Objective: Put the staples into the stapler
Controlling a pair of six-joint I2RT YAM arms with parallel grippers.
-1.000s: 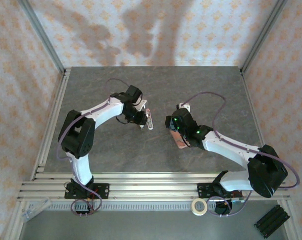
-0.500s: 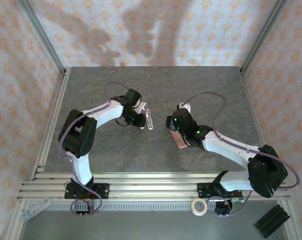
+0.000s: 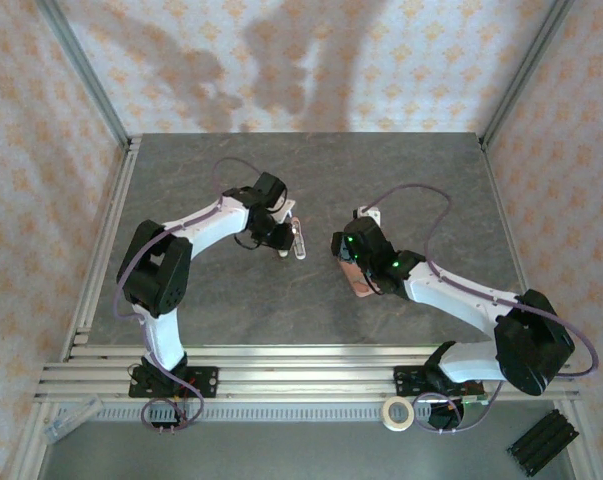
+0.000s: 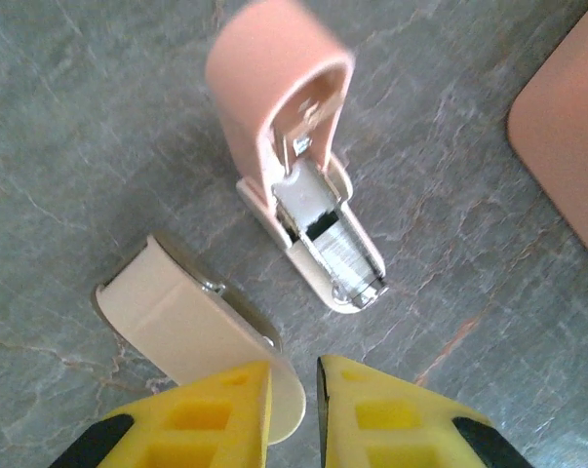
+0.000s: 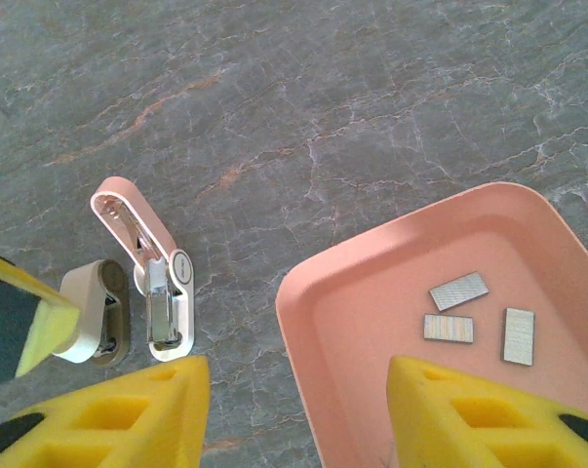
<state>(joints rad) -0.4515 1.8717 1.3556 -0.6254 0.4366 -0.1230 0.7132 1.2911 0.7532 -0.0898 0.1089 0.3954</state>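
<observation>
Got stapler (image 5: 149, 283) lying flipped open on table (image 5: 372, 97), just left of tray (image 5: 372, 409), pink arm swung up and away, metal channel (image 4: 337, 249) bared. Counting three blocks of staples (image 5: 459, 291) loose inside tray, toward its right side. Seeing left gripper (image 4: 294, 380) on stapler's far side from tray, fingers (image 4: 225, 409) almost together just above cream piece (image 4: 176, 322). Finding right gripper (image 5: 295, 369) over tray's left edge, fingers spread wide, gripping nothing.

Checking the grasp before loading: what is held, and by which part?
The left gripper holds nothing; the right gripper, open, holds nothing.
</observation>
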